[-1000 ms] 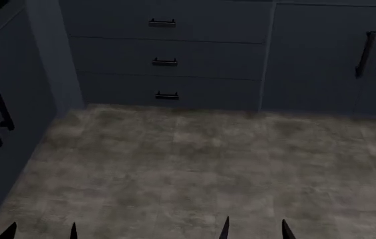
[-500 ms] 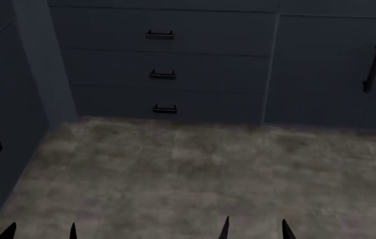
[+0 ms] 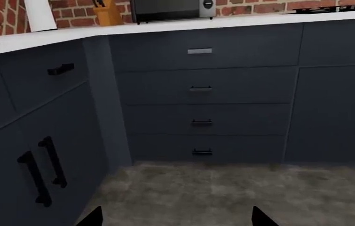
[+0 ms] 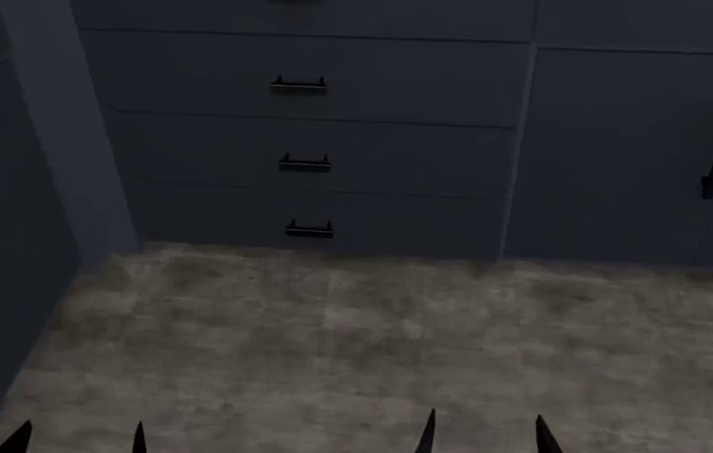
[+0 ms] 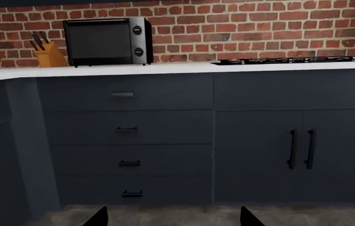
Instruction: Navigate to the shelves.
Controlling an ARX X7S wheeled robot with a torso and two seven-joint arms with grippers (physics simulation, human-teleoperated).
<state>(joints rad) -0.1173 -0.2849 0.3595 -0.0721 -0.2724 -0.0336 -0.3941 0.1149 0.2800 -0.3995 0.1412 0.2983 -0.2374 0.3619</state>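
Note:
The shelves are out of view in every frame. My left gripper shows only its two dark fingertips at the head view's lower edge, spread apart over bare floor. My right gripper shows the same beside it. In the left wrist view the left gripper is open with nothing between its tips. In the right wrist view the right gripper is also open and holds nothing.
Dark blue kitchen cabinets fill a corner ahead: a drawer stack, a two-handled door cabinet to the right, and a side cabinet on the left. On the white countertop stand a microwave, a knife block and a hob. Grey floor lies between.
In the head view the drawers and the floor's far edge have slid down the frame and grown slightly. The left cabinet's handles have nearly left the view. Both grippers hold their place.

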